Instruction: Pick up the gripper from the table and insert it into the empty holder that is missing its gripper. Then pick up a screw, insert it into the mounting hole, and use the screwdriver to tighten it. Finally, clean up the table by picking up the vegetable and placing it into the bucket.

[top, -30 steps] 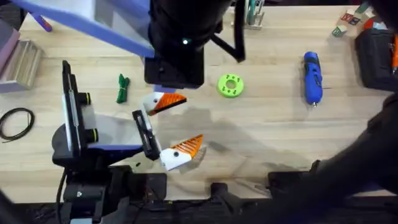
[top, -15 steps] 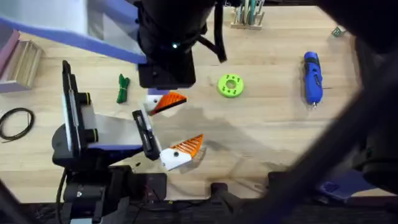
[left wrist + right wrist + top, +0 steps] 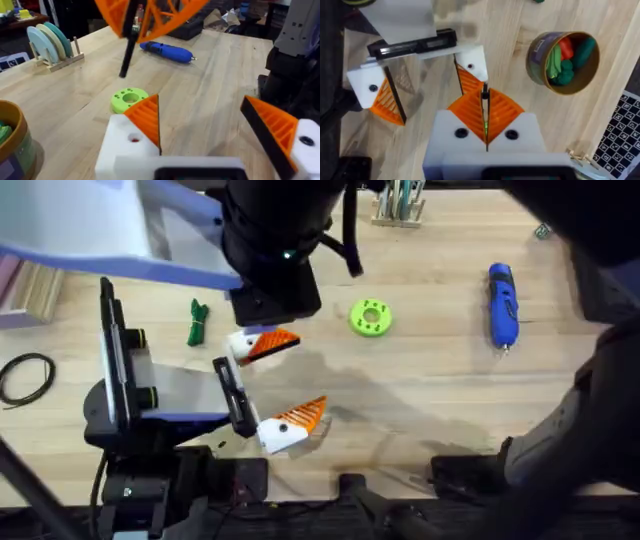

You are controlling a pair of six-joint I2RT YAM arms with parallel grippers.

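**Other things on the wooden table**

A lime-green disc (image 3: 371, 317) with holes, lying flat near the table's middle. A coil of black cable (image 3: 26, 377) at the left edge. A wooden rack (image 3: 56, 56) holding round plates in pale blue, cream and teal, standing upright in slots. A checkered black-and-white board (image 3: 623, 131) just beside the table's edge.

The overhead camera looks down and forward over the counter (image 3: 420, 400). The left wrist camera sits low, facing across toward the screwdriver (image 3: 165, 51). The right wrist camera looks nearly straight down from close. All three share the holder (image 3: 243, 346) (image 3: 122, 145) (image 3: 475, 64)
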